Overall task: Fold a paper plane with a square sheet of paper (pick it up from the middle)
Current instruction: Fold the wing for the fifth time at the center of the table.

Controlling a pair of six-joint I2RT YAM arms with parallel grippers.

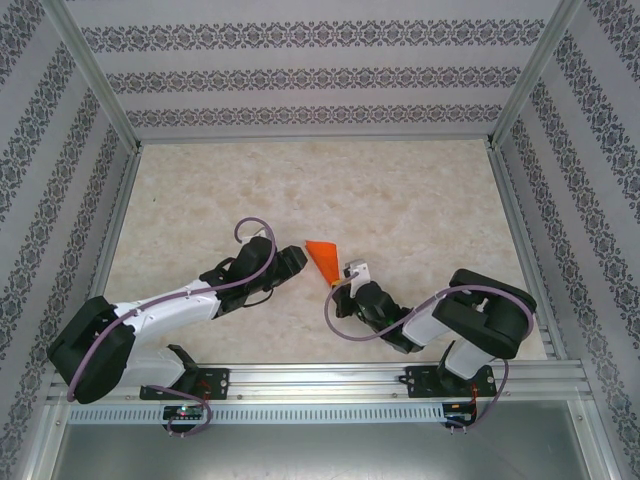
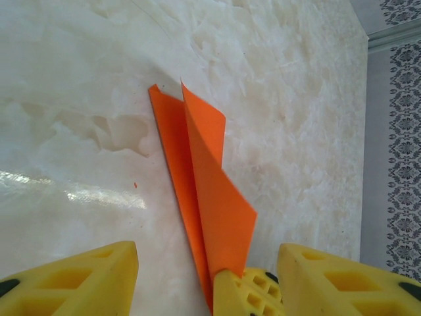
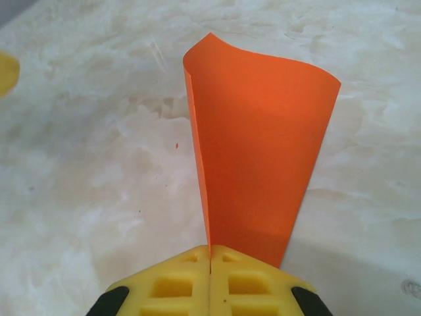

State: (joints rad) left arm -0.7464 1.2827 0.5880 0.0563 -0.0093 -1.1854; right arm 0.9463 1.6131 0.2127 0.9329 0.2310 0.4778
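So, the paper plane (image 3: 256, 151) is pinched at its narrow end by the right claw (image 3: 210, 260), whose fingers are pressed flat together on it. It's probably held that way so the folded layers are kept stacked along the crease. The wide end fans out ahead of that claw, with its far edge curled a bit. The lower edge seems to be rested on the bench (image 1: 400, 190), though that can't be told for sure. The left claw (image 1: 296, 262) is spread, with nothing gripped. The pinched end of the paper sits beyond and below its fingers, nearer one of them. It's likely lined up so the paper can be taken over or a flap pressed. No contact with the paper can be made out.
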